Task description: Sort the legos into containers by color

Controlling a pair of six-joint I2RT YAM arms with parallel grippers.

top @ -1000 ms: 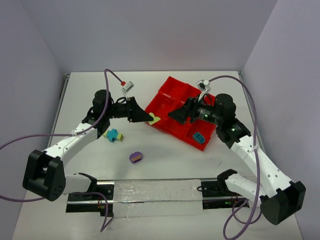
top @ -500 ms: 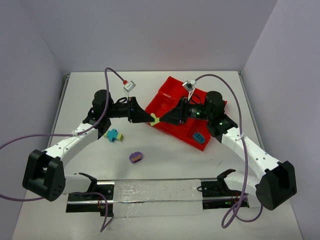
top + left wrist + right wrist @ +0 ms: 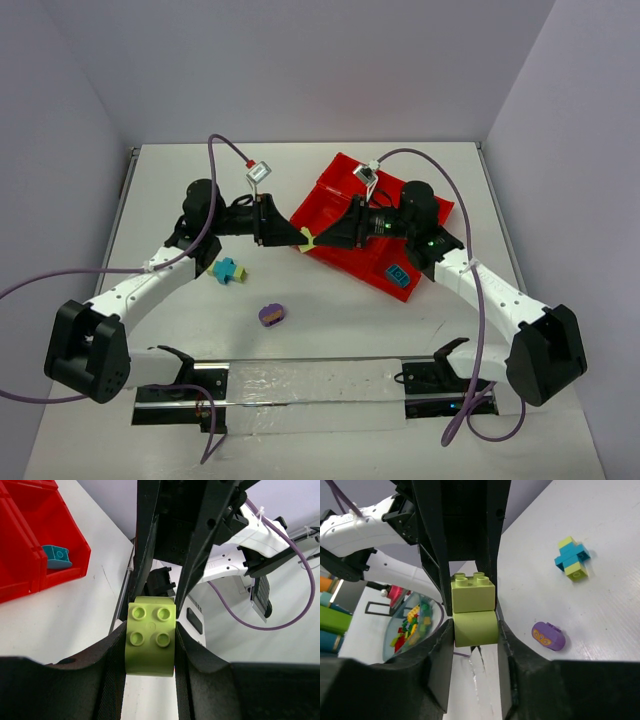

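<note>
Jaws on left gripper (image 3: 300, 238) and right gripper (image 3: 322, 240) both clamped on opposite ends of yellow-green brick stack (image 3: 311, 240), at left edge of red tray (image 3: 335, 185).

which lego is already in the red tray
The teal brick in the tray's near-right corner; the teal-yellow cluster and purple piece lie on the table, the lime stack is held.

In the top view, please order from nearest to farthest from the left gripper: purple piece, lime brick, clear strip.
1. The lime brick, in the jaws of the left gripper.
2. The purple piece, on the table.
3. The clear strip, along the near edge.
</note>
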